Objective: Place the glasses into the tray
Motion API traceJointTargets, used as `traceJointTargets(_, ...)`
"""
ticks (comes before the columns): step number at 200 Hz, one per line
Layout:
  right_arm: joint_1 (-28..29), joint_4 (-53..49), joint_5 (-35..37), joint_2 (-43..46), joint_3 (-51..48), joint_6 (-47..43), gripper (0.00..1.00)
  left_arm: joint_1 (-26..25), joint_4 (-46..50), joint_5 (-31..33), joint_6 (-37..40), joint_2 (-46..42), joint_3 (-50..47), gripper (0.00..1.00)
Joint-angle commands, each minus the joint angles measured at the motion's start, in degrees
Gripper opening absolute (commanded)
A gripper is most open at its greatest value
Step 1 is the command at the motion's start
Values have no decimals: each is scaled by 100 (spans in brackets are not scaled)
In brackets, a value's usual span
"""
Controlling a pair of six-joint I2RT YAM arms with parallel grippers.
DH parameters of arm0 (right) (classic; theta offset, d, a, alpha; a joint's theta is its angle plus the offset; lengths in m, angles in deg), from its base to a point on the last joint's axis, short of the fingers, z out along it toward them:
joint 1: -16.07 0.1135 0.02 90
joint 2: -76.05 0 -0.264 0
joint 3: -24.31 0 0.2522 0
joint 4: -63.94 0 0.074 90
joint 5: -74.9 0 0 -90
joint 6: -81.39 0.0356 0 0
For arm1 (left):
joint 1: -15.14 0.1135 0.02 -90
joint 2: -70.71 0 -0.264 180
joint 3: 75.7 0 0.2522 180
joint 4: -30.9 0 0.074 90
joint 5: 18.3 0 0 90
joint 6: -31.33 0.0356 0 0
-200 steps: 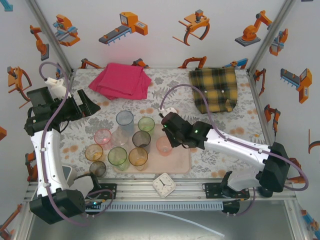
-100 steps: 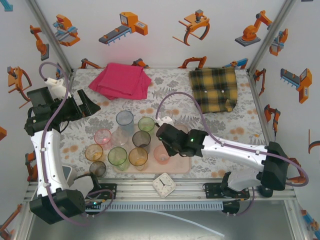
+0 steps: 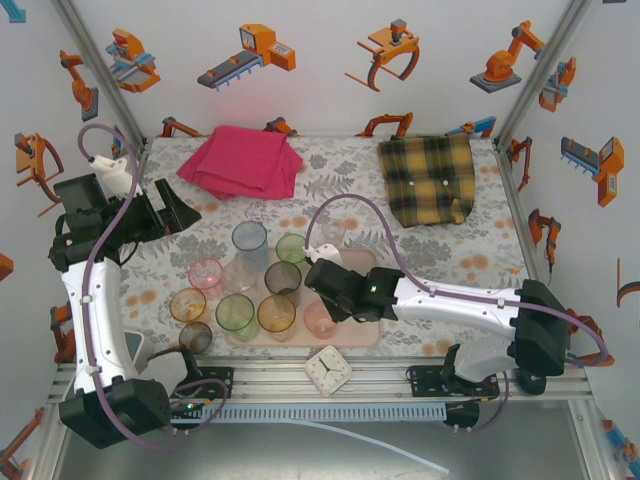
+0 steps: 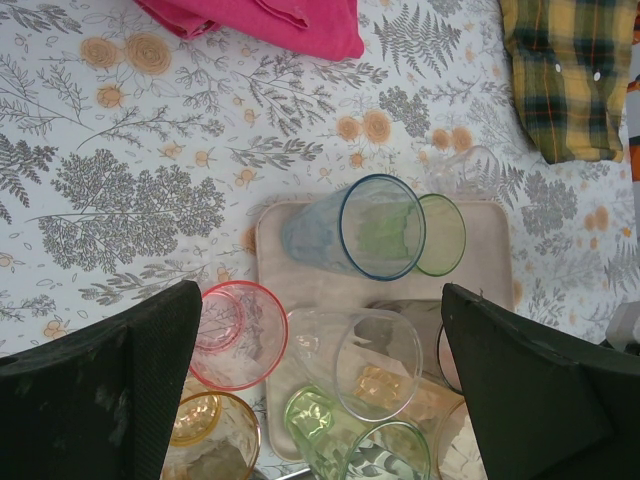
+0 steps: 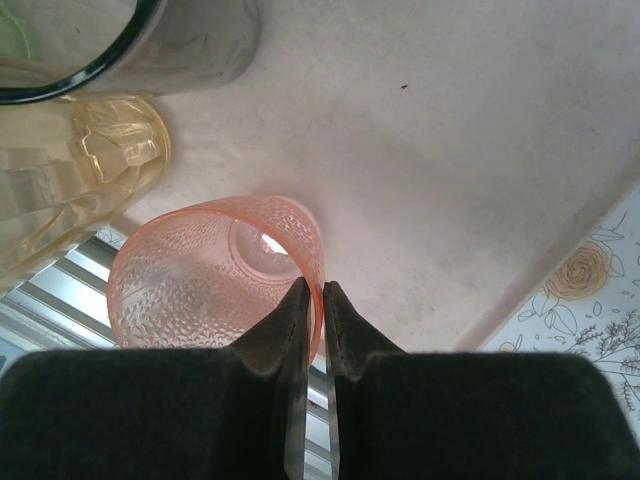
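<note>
Salmon-pink glass, rim pinched by right hand, tray edges cut off

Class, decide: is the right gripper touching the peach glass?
Touching. The right wrist view shows the right gripper pinching the rim of the peach glass, one jaw inside and one outside.

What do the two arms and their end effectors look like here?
The left arm and right arm have white links, black joints and bases, a lilac cable looping off each. A green light shows on the right one. The left end effector and right end effector each have two black wedge-shaped fingers.
</note>
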Motion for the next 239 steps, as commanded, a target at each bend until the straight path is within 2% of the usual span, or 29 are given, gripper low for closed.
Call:
traceJointTargets(1,42,182,95,-24,-75,197,15,27,-73,-121,-69,-82,-29,97)
traceJointTargets(61,97,360,-17,-22,-268,320,18,27,-69,-118,-74,-116,-37,97)
traceJointTargets(149,112,151,217,277,-100,217,33,27,-72,-101,-62,-159,-29,97)
traceJointTargets(202,111,-50,318,558,151,85,35,27,-64,-11,-5,-213,-13,97)
traceJointTargets(222,112,-175,449,755,264,-23,36,27,-57,60,43,-191,-28,97)
traceJointTargets(239,112,-421,864,915,481,-179,36,29,-25,27,43,-165,13,97)
